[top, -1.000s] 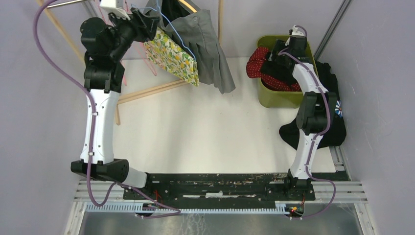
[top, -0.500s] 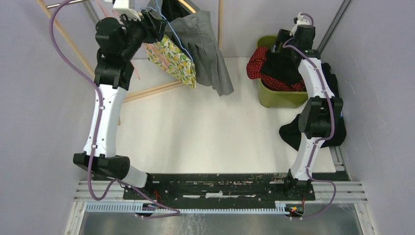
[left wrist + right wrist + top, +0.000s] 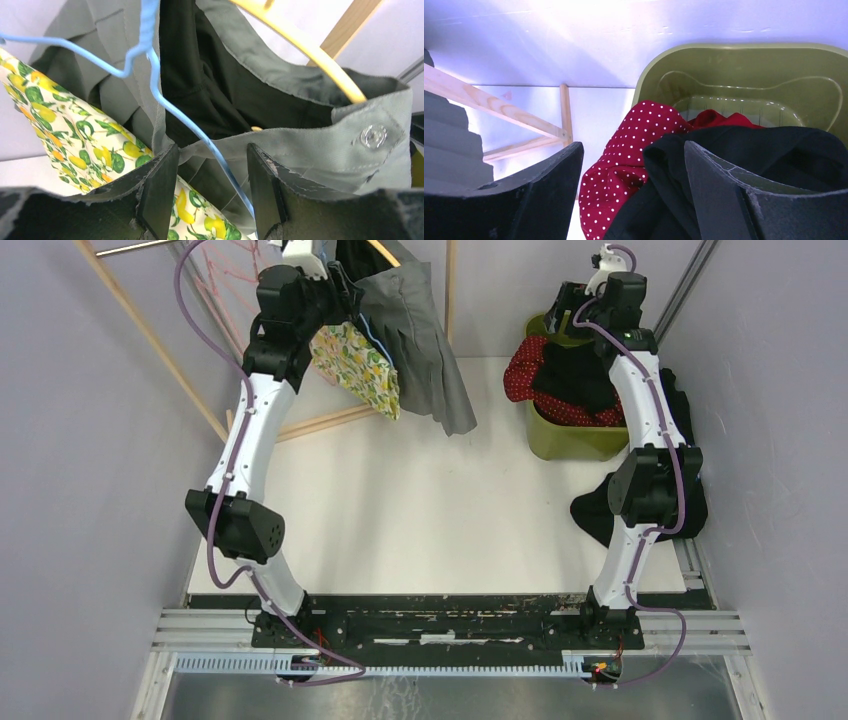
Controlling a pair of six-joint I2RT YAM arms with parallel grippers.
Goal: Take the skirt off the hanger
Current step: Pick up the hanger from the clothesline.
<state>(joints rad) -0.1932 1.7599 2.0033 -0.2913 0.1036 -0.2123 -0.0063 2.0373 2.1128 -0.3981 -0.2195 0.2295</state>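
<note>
Here, the left jaws stand open astride the blue hanger (image 3: pixel 149 20), against the grey skirt (image 3: pixel 300 135) hung over the far left of the worktop (image 3: pixel 420 510); closing could pinch wire or the lemon-print cloth (image 3: pixel 65 135) instead. How the skirt is fastened shows in the clear button on its waistband. The right jaws gape empty above the green bin (image 3: pixel 744 70).

grey skirt (image 3: pixel 425 335) cropped at top edge, blue hanger (image 3: pixel 148 25) hook unseen
</note>
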